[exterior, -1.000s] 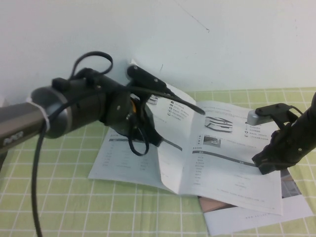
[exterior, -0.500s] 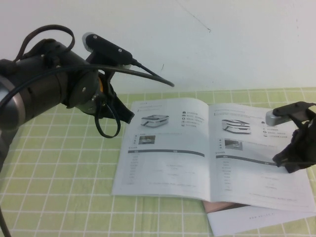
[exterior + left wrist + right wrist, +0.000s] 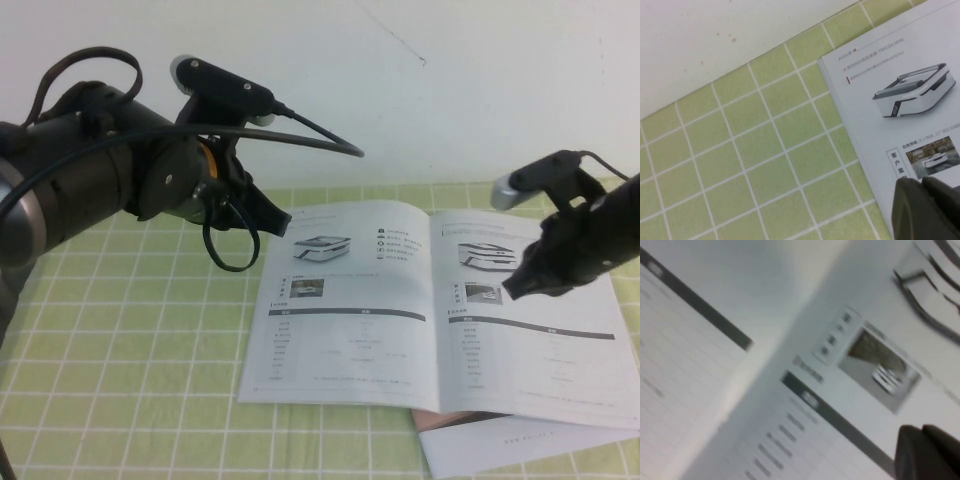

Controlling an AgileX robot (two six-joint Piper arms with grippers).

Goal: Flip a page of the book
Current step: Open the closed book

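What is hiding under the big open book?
More paper pokes out under the book at its near right corner: a sheet with a brownish picture and a white band. The book covers the rest of it.

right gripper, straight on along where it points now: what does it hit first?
Likely the book: the right gripper points down-left over its right-hand leaf, near the small photo, so it should meet that leaf first. Height above the paper is unclear. The left gripper is off its line.

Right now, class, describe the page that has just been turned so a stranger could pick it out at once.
On the green checked tablecloth lies the thin white open booklet, the left tool above its far-left corner and the right tool over its right half. The turned page is the flat left-hand leaf. Alone, it pictures a low, flat white vehicle.
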